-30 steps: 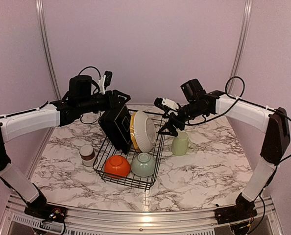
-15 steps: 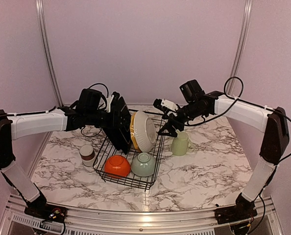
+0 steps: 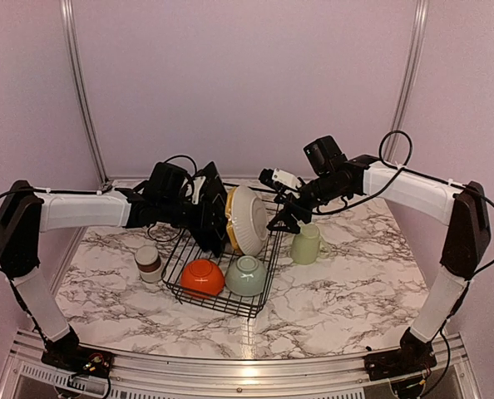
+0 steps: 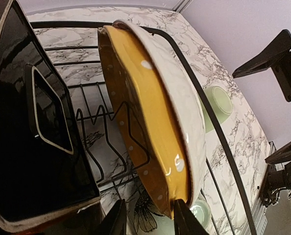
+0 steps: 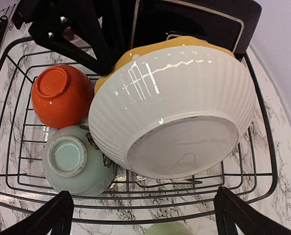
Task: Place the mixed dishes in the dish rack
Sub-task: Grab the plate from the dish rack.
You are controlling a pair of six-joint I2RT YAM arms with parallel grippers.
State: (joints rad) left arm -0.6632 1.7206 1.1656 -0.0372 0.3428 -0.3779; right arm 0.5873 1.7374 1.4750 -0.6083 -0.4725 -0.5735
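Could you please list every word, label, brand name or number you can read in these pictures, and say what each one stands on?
None: no word, number or brand can be read in any view.
white bowl: a faint mark on its underside, too indistinct to read.
black square plate, yellow plate, pale green mug, small cup: no lettering shows.

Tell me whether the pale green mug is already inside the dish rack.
No, the pale green mug stands on the marble table, outside the dish rack's wire wall.
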